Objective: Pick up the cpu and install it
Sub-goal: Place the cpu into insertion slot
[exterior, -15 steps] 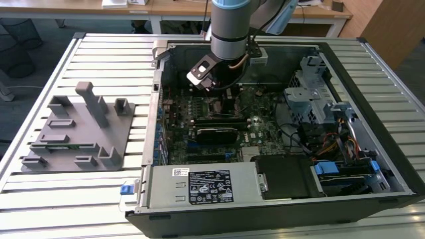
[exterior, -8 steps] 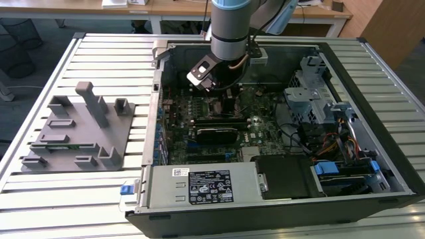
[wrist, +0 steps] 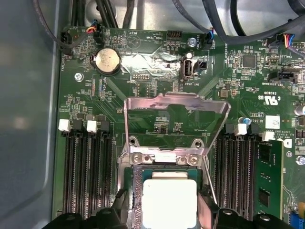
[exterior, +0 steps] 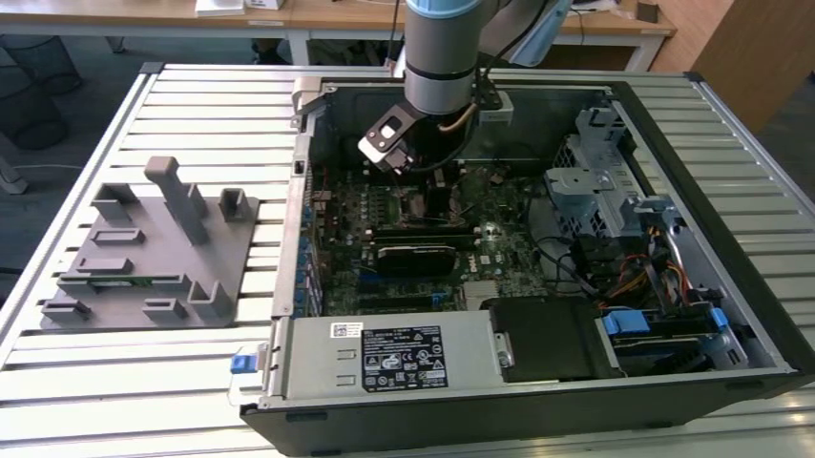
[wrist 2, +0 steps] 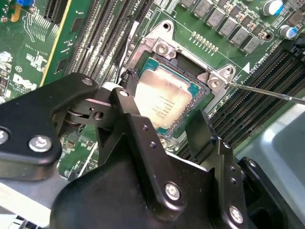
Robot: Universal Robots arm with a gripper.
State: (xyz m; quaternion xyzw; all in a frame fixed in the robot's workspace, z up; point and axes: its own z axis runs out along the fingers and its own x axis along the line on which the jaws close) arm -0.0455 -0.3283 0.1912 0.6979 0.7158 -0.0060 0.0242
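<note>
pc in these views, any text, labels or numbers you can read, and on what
No text here can be quoted; all of it is too small or faint.
motherboard: white lettering, too small to read.
white sticker on that board: too small to read.
cpu top: faint print, unreadable.
power supply label: too small to read.

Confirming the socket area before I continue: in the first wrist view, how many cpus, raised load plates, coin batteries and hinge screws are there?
cpu: 1, at the socket
raised load plate: 1
coin battery: 1
hinge screws: 2
Total: 5
</note>
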